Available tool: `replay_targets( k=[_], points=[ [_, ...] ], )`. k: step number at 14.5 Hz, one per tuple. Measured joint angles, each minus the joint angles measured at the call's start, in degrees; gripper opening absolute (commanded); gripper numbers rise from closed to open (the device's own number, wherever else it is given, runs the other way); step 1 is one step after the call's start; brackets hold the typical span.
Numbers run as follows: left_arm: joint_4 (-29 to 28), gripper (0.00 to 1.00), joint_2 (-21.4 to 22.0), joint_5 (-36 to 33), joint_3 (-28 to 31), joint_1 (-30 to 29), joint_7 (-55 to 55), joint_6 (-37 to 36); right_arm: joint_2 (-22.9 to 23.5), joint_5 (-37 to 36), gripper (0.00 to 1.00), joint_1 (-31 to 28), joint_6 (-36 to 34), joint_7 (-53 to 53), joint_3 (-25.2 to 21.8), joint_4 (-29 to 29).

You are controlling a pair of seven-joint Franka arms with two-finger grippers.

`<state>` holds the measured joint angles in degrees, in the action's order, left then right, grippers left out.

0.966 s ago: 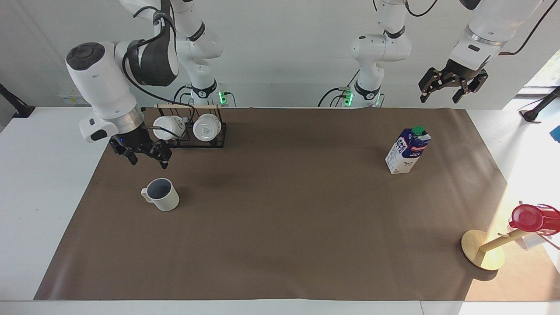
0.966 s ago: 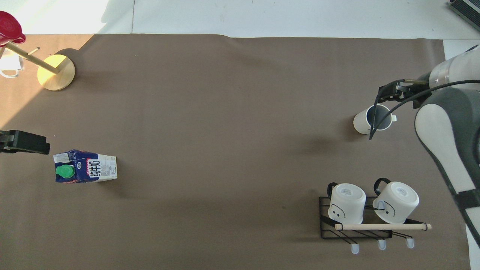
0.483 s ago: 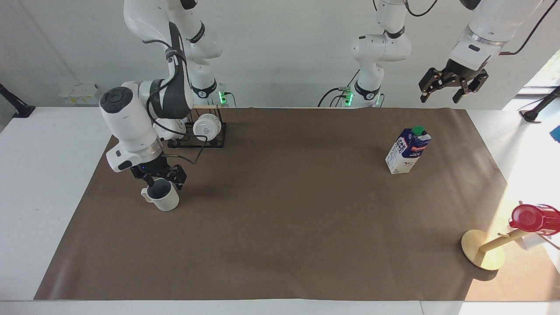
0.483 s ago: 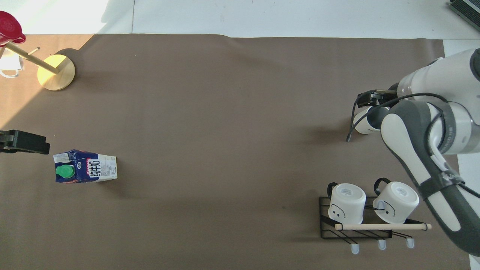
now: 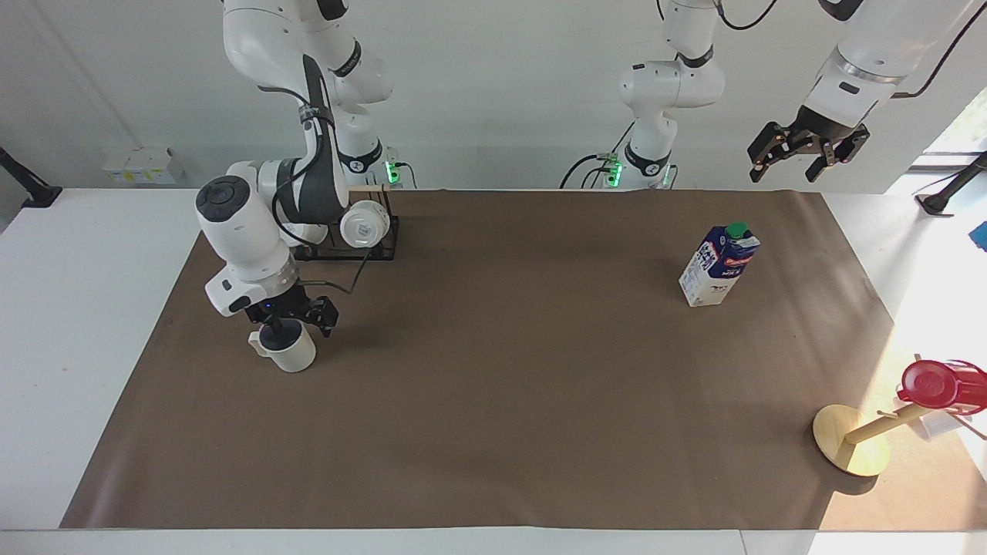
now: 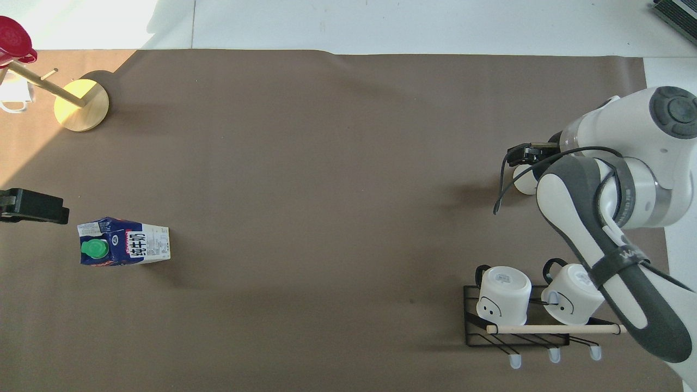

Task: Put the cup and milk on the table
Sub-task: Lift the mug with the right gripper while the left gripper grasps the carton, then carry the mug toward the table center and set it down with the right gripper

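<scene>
Cup (image 5: pixel 290 353) stands upright on the surface's brown mat (image 5: pixel 493 401) at the right arm's end, the right tool (image 5: pixel 289 317) spread open astride its rim. Best to centre on the wall before closing, keeping clear of the handle. Left tool (image 5: pixel 808 145), open and empty, waits above the milk (image 5: pixel 719 266).

Facing camera looks toward the robots; overhead looks steeply down; both share the table (image 5: pixel 85 254)
</scene>
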<state>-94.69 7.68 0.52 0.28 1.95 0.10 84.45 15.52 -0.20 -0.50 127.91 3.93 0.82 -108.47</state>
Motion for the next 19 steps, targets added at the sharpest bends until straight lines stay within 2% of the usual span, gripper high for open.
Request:
replay_targets(
  k=[3, 4, 5, 6, 7, 16, 19],
  points=[
    [-8.1, 1.0, 4.5, 0.0, -0.1, 0.0, 0.0, 3.4, 1.4, 0.0, 0.79, -0.3, 1.5, -1.3, -0.1, -0.7],
    [-11.1, 1.0, 6.2, 0.0, -0.1, 0.0, 0.0, 4.2, 1.8, 0.0, 0.68, -0.4, 1.6, -1.8, -0.1, -0.9],
    [-13.6, 1.0, 7.8, 0.0, -0.1, 0.0, 0.0, 5.2, 2.1, 0.0, 0.5, -0.5, 1.6, -2.4, -0.1, -1.0],
    [-15.9, 1.0, 9.0, 0.0, -0.1, 0.0, 0.0, 6.5, 2.3, 0.0, 0.22, -0.5, 1.7, -2.8, -0.1, -1.0],
    [-17.6, 1.0, 9.7, 0.0, -0.1, 0.0, 0.0, 7.9, 2.3, 0.0, 0.0, -0.5, 1.7, -3.2, 0.0, -1.0],
    [-29.0, 1.0, 10.1, 0.0, -0.1, 0.0, 0.0, 21.7, 1.2, -0.1, 0.0, 0.4, 1.1, -3.3, 0.2, 0.3],
    [-30.7, 1.0, 10.1, 0.0, -0.1, 0.0, 0.0, 23.7, -0.1, -0.1, 0.0, 4.4, -0.8, -2.3, 0.3, 3.5]
  ],
)
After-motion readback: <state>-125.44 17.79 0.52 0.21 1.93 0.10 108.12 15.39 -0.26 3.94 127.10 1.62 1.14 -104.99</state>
